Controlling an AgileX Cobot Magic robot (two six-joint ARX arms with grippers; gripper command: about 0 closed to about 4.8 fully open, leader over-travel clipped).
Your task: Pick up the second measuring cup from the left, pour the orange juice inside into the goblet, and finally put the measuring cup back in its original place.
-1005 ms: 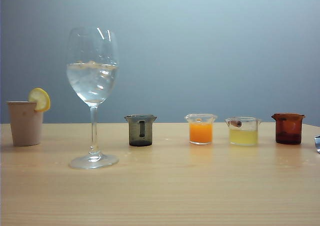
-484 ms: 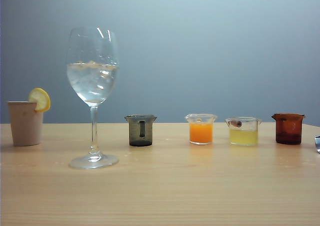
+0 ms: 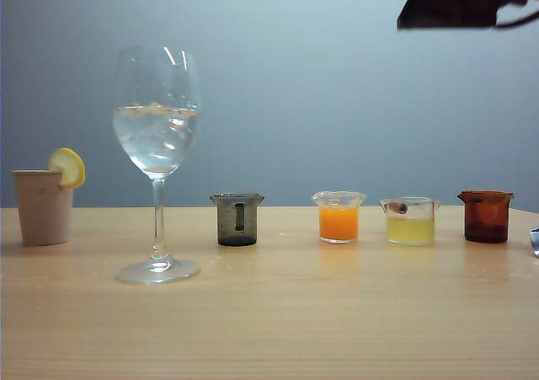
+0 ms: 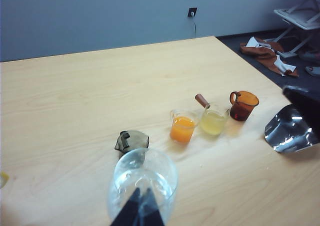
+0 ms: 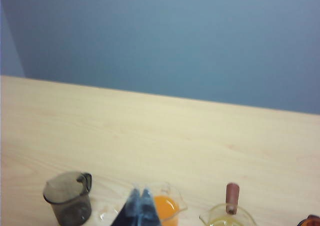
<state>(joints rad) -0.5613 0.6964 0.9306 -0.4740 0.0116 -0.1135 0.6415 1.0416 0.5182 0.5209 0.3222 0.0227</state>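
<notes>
Pale wood-grain bench, with everything placed from the goblet.

Goblet: tall, stemmed, bowl partly filled with clear liquid, standing upright toward the left end of the bench. Beyond it to the left, a beige tumbler with a lemon slice on the rim.

To the goblet's right, a row of four small cups, the farthest three close together: smoky grey cup nearest, then the second measuring cup, then a clear cup of pale yellow liquid, then a dark reddish-brown cup farthest.

Second measuring cup: upright, untouched, about half full of orange juice, pour lip showing in the right wrist view.

Right tool: fingers pressed together, holding nothing, high over the bench as a dark shape at the top of the exterior view, farther from the goblet than the target cup. In its wrist view, tip pointing just beside the orange cup, on the grey cup's side. Clearly the nearer arm for the pick; needs to spread, then descend around the cup's vertical axis.

Left tool: dark fingertips close together, hovering above the goblet's bowl; whether fully closed cannot be told. Target cup lies beyond the goblet from it.
</notes>
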